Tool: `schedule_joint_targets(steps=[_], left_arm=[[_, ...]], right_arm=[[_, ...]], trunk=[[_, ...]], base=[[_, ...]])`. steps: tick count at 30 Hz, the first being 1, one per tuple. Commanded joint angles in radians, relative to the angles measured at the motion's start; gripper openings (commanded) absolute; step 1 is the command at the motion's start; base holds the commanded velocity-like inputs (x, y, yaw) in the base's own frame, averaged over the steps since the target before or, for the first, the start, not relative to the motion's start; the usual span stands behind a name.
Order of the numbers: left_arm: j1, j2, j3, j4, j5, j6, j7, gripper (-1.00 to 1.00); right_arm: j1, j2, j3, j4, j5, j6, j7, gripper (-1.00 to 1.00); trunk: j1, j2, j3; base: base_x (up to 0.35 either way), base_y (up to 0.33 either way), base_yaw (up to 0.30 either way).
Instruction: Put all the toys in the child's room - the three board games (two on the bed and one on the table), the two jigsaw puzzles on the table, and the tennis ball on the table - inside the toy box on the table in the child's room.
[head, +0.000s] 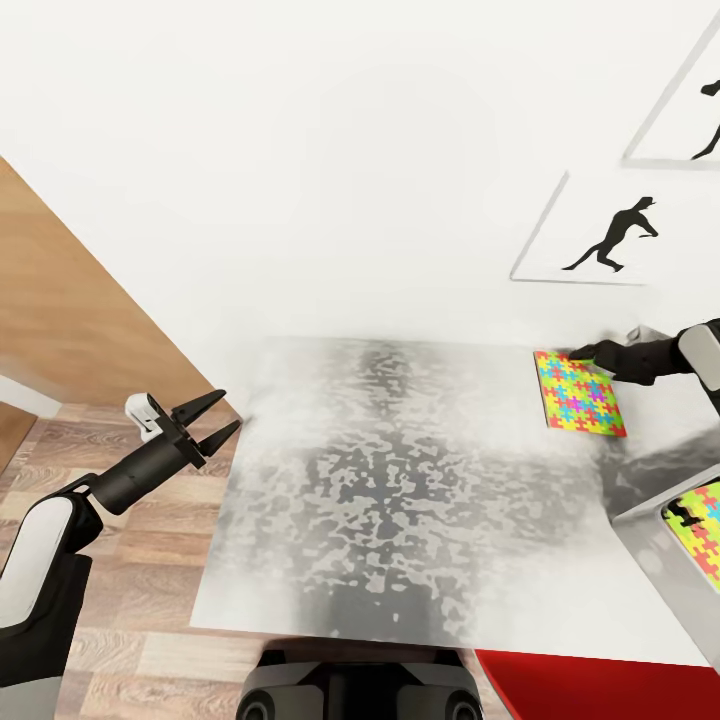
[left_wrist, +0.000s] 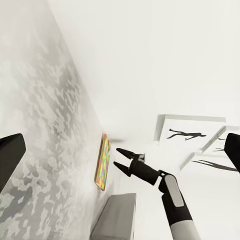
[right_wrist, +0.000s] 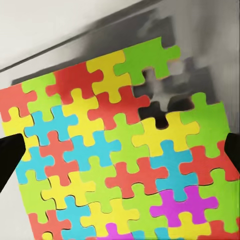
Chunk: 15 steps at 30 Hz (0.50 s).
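Grey mottled tabletop (head: 400, 480) — jigsaw puzzle (head: 579, 394) lies flat at 2 o'clock, right hand (head: 582, 352) spread wide at its far edge; left hand (head: 222, 416), also open, idles well away at 9 o'clock.

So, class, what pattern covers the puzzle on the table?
Interlocking red, yellow, green, blue and purple pieces on the puzzle; right wrist view.
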Motion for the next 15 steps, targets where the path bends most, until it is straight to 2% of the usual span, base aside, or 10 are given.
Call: schedule_joint_targets(steps=[1,15], left_arm=[[-0.001,0.0,0.001,0.0,-0.008,0.004,-0.008,1.0],[-0.001,0.0,0.0,-0.002,-0.012,0.004,-0.007,1.0]], right_arm=[[-0.001,-0.001,0.005,0.0,0.009,0.002,0.01,1.0],[0.008,-0.012,0.005,0.004,0.01,-0.007,0.001,1.0]], trunk=[[0.001,-0.002,-0.001],[0.001,-0.002,-0.001]], base=[[0.0,0.0,0.0],[0.0,0.0,0.0]])
